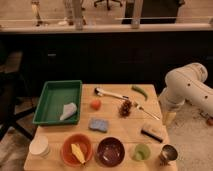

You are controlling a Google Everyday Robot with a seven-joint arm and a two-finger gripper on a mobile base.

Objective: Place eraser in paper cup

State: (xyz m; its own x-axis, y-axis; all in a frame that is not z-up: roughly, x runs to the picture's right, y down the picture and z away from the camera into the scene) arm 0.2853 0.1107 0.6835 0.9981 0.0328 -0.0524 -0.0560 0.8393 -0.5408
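Fingers of the gripper (170,117) are standing spread wide and gripping nothing, hanging just off the right edge of the wooden table (125,136) below the white arm (186,87). The eraser (152,132) is lying flat on the table's right side, near that edge and apart from the gripper. The paper cup (39,146) is sitting upright at the front left corner, well apart from the eraser. Between them along the front, an orange bowl (67,150) holding a yellow item (78,151), a dark maroon bowl (110,151) and a pale green cup (141,152) are standing in a row, with a shiny metal cup (168,154) at the front right corner just beside the eraser. A blue sponge (98,124) is lying mid-table, a fork (146,111) is resting just behind the eraser, and a dark pinecone-like object (125,107) is sitting beside the fork. Farther back, a small orange fruit (95,104), a white-handled utensil (111,93) and a green pepper (140,92) are lying. A green tray (50,97) is occupying the back left, holding a crumpled white cloth (68,111).
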